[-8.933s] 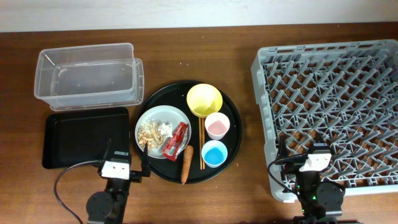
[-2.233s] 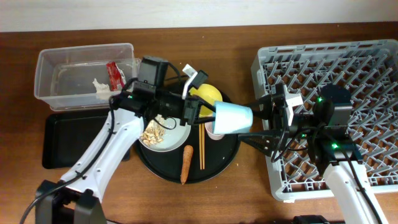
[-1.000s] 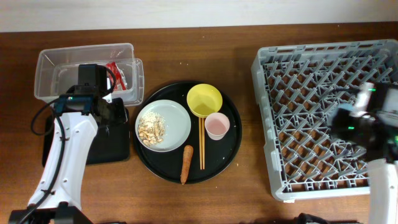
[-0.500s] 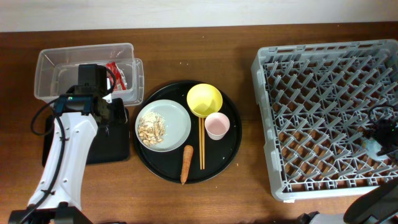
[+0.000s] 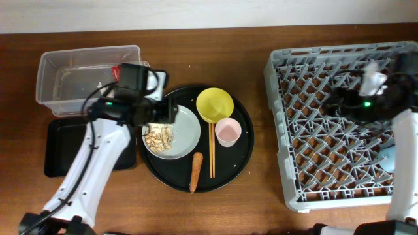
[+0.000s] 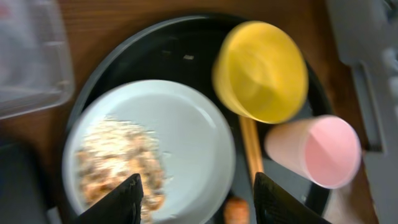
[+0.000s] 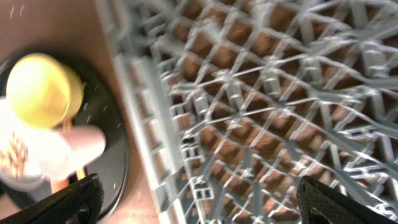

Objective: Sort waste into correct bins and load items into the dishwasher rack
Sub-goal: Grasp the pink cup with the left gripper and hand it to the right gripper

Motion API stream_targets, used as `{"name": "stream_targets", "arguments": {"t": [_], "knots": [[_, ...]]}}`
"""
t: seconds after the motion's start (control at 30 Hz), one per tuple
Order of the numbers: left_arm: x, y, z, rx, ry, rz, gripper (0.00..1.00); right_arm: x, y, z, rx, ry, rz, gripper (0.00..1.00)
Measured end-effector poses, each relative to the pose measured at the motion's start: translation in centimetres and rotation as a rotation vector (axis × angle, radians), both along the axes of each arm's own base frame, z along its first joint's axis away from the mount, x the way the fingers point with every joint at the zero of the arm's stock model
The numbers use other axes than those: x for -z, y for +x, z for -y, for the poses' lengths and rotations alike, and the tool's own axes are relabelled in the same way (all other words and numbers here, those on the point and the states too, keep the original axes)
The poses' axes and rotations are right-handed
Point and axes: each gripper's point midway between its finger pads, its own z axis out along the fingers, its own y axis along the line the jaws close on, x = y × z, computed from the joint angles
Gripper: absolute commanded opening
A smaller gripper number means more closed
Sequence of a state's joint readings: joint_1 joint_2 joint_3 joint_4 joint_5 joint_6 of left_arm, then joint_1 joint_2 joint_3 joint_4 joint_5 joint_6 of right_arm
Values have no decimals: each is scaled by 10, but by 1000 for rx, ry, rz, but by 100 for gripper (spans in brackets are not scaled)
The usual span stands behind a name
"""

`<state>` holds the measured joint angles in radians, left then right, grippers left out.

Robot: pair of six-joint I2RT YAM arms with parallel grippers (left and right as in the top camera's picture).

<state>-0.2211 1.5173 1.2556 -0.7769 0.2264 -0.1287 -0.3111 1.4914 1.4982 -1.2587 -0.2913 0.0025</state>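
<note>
My left gripper [image 5: 163, 114] is open and empty over the left part of the white plate [image 5: 186, 127], which holds beige food scraps [image 5: 159, 138]. In the left wrist view the gripper [image 6: 196, 199] frames the plate [image 6: 186, 143] and scraps [image 6: 118, 162]. The carrot [image 5: 195, 171], chopsticks [image 5: 211, 153], yellow bowl [image 5: 215, 104] and pink cup [image 5: 227, 131] sit on the round tray. My right gripper [image 5: 333, 101] is open and empty above the grey rack [image 5: 326, 150]. The blue cup [image 5: 390, 156] lies in the rack at its right edge. The red wrapper [image 5: 117, 68] lies in the clear tub [image 5: 72, 59]. The tissue is hidden.
The large round black tray [image 5: 241, 156] sits mid-table. The shallow black tray [image 5: 65, 147] lies in front of the clear tub, partly under my left arm. The right wrist view shows the rack's lattice [image 7: 280, 93], with the yellow bowl [image 7: 43, 87] and pink cup [image 7: 87, 140] at the left.
My left arm has swung right from the clear tub to above the plate. My right arm has come back into view over the rack; the blue cup stays in the rack.
</note>
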Motion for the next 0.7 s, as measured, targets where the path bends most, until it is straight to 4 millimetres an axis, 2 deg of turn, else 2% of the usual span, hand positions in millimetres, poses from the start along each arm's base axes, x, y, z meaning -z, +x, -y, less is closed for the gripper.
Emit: {"name": "stream_targets", "arguments": {"t": [0.07,0.1,0.17,0.2,0.23,0.3,0.33,0.37,0.43,0.53,0.6,0.67,0.7], "knots": [[8,-7,31,86,-1,-11,57,7,-7,-36,-121,-6,-49,98],[20,-11,55,149,2,-27,57,8,-8,-44,-145,-7,-54,99],[38,-14,85,222,8,-41,57,9,-8,-56,-187,-16,-57,98],[54,-17,102,264,16,-62,57,9,-8,-59,-199,-20,-56,98],[65,-21,111,288,24,-80,50,9,-8,-59,-199,-20,-57,98],[88,-26,129,332,37,-108,28,9,-9,-59,-198,-22,-61,98],[97,-28,133,347,46,-122,27,9,-9,-59,-198,-22,-61,98],[101,-29,134,351,50,-131,18,9,-9,-59,-199,-22,-61,98],[101,-28,134,351,49,-127,1,9,-9,-59,-199,-22,-62,98],[103,-31,133,352,54,-140,0,10,-13,-59,-198,-19,-79,98],[97,-35,133,357,13,-175,0,13,-14,-49,-182,-74,-94,98],[71,-30,132,355,-108,-180,0,11,-5,-48,-185,-81,-54,98],[37,-14,122,329,-209,-125,0,9,-1,-52,-201,-67,-32,98]]}}
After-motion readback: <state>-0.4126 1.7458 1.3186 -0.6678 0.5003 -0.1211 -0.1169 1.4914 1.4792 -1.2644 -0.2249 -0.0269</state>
